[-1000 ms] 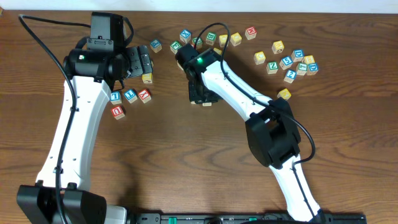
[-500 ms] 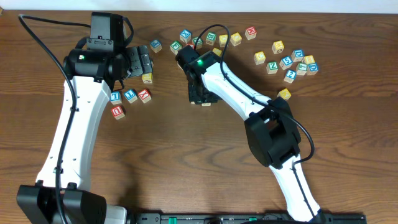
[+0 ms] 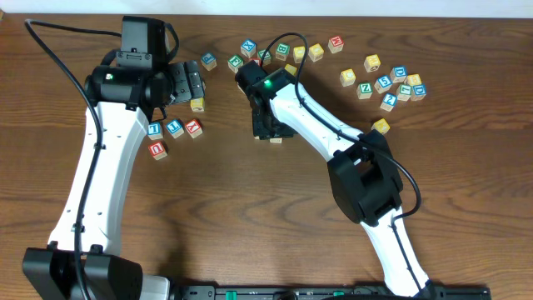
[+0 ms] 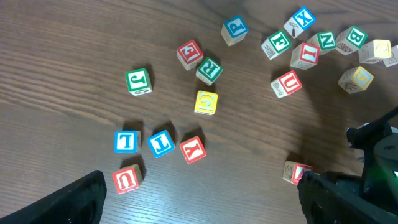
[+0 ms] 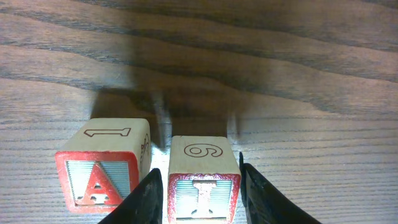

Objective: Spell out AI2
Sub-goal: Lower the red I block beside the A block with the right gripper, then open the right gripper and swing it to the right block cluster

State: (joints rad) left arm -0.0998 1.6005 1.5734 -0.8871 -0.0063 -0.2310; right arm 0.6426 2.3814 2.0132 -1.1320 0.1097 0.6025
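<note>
The I block [image 5: 203, 186] stands upright on the table [image 5: 261, 56], letter face toward the right wrist camera. It sits just beside the A block [image 5: 102, 174] on that block's right, with a narrow seam between them. I judge this placement deliberate: A then I reads in order, and the seam keeps the row tight.

The right gripper [image 5: 203, 194] straddles the I block. One finger [image 5: 151, 198] sits in the seam next to the A block, and the other runs along the far side of the I block. The fingers are only about as far apart as the block is wide. I cannot tell whether they clamp it or merely bracket it.

From overhead, this pair lies near the table centre, below the scattered blocks along the far edge.

The left gripper [image 4: 202, 190] hangs over the blocks on the left, its fingers spread wide and holding nothing. I judge it parked there to stay out of the row.

The 2 remains unplaced. I expect it among the loose blocks at far right [image 3: 389, 87], well apart from the row.
</note>
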